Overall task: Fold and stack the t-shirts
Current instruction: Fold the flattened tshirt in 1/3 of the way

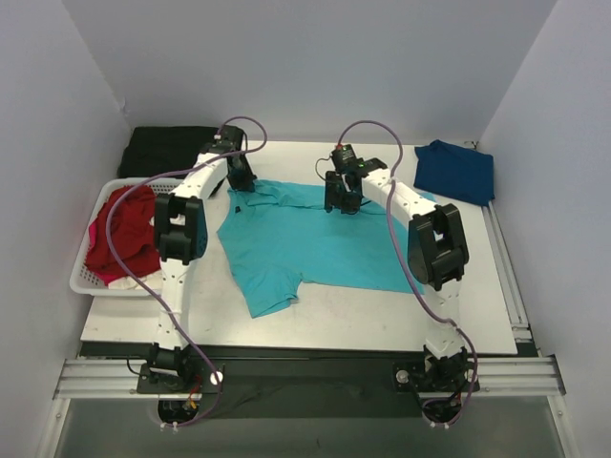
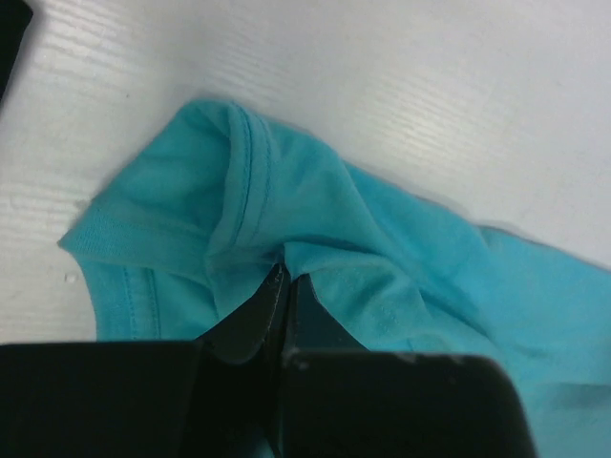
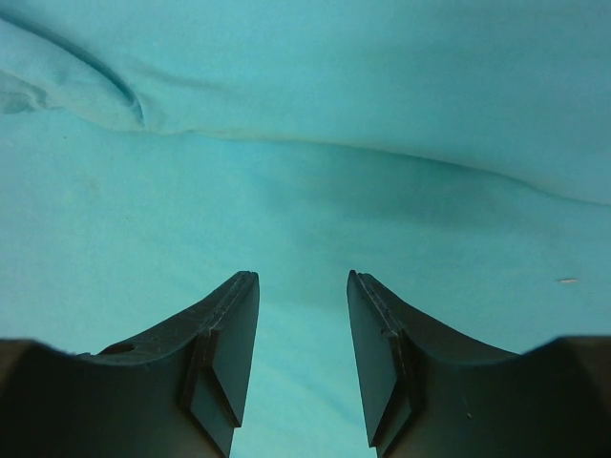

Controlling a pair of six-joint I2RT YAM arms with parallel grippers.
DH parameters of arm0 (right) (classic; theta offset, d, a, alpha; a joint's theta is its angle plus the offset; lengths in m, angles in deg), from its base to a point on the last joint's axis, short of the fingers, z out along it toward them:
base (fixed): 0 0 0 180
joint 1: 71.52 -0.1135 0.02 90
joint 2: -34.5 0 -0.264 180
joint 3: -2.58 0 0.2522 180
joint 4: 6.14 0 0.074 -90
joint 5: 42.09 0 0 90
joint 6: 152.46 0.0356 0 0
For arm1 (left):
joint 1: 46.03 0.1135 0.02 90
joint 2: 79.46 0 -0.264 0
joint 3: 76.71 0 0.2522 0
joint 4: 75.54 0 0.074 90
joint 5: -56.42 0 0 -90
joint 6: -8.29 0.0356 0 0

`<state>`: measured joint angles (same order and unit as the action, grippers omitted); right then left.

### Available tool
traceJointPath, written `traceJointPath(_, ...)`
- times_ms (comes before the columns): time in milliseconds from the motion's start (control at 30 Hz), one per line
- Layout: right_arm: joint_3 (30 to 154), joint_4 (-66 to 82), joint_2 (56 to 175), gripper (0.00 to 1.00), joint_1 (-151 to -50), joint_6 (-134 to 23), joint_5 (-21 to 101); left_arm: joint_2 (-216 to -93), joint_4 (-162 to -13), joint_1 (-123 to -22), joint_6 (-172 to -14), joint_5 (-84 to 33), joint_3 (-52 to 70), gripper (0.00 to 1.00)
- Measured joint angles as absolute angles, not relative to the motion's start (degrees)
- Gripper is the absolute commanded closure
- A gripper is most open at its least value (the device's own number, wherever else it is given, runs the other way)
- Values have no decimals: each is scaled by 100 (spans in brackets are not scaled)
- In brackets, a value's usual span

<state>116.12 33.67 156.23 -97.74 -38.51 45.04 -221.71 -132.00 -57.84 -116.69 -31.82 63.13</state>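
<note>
Jaws of the left gripper [image 2: 284, 286] pinch shut on a raised fold by a sleeve hem of the turquoise t-shirt [image 1: 315, 243], while the right gripper [image 3: 303, 286] hangs half-open over flat cloth, gripping nothing. The shirt lies spread just right of the white basket [image 1: 84, 281], long axis running away from it, sleeved end nearest.
</note>
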Motion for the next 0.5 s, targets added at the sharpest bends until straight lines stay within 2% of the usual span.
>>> traceJointPath(500, 10987, 3402, 15097, 59, -9177, -3753, 4947, -19903, -13057, -5834, -11239, -3103, 4563, 100)
